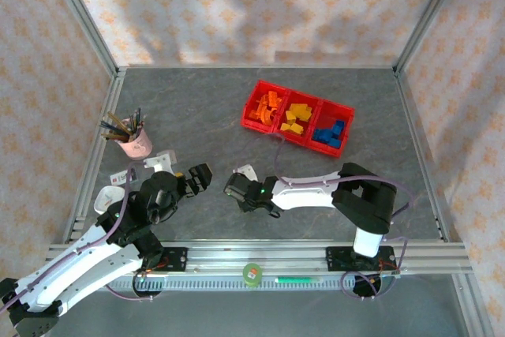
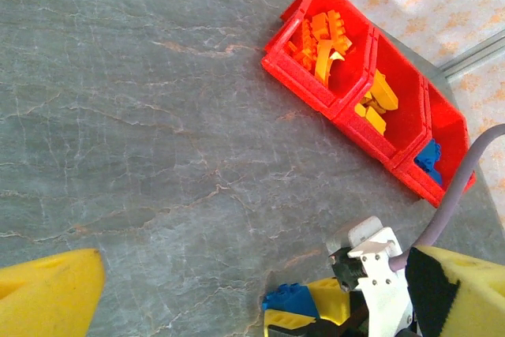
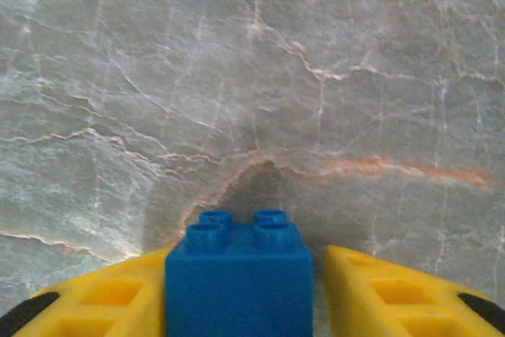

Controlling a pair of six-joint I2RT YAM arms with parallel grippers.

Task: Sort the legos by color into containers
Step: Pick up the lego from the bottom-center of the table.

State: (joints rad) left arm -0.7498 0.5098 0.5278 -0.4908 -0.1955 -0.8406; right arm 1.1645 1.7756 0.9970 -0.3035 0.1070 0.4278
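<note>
A blue lego (image 3: 237,274) sits on the grey table between the yellow fingers of my right gripper (image 3: 245,282), which is closing on it low over the table at front centre (image 1: 235,187). In the left wrist view the same brick (image 2: 292,299) shows in that gripper (image 2: 306,307). My left gripper (image 1: 199,177) hangs open just left of it, its fingers (image 2: 47,293) wide apart and empty. The red containers (image 1: 251,113) stand at the back right, holding orange legos (image 1: 271,108), yellow legos (image 1: 296,118) and blue legos (image 1: 331,133), one colour per bin (image 2: 316,92).
A pink pencil cup (image 1: 136,144) stands at the left, with small white pieces (image 1: 162,162) on the table near it. A green roll (image 1: 252,274) lies on the front rail. Metal frame posts and patterned walls enclose the table.
</note>
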